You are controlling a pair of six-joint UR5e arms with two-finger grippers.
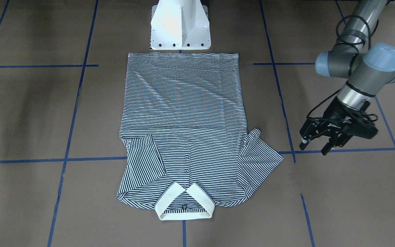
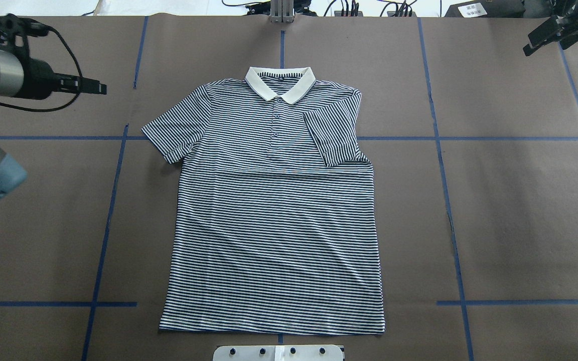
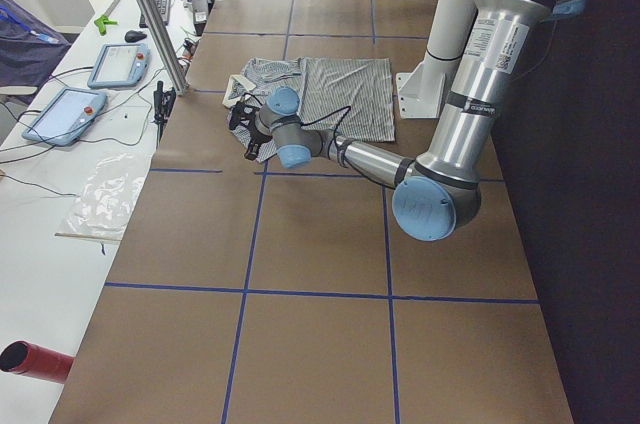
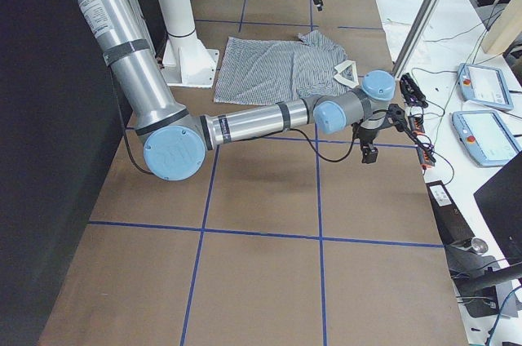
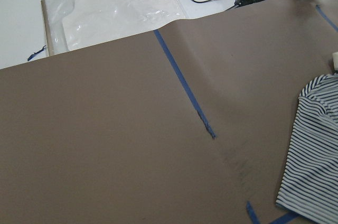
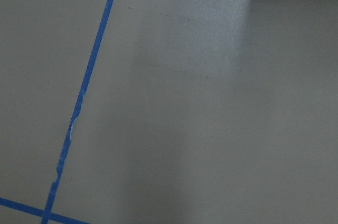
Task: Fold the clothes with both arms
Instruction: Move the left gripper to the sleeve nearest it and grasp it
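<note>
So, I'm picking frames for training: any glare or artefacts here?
Front-facing view: the white base is blown out, and stripes on the shirt shimmer in wavy bands. Right wrist view: a soft shadow lies across the table.

polo shirt [image 2: 274,225]: soft knit cloth | table [image 2: 520,225]: matt brown paper (slightly creased) | left arm [image 1: 362,13]: smooth metal
</note>
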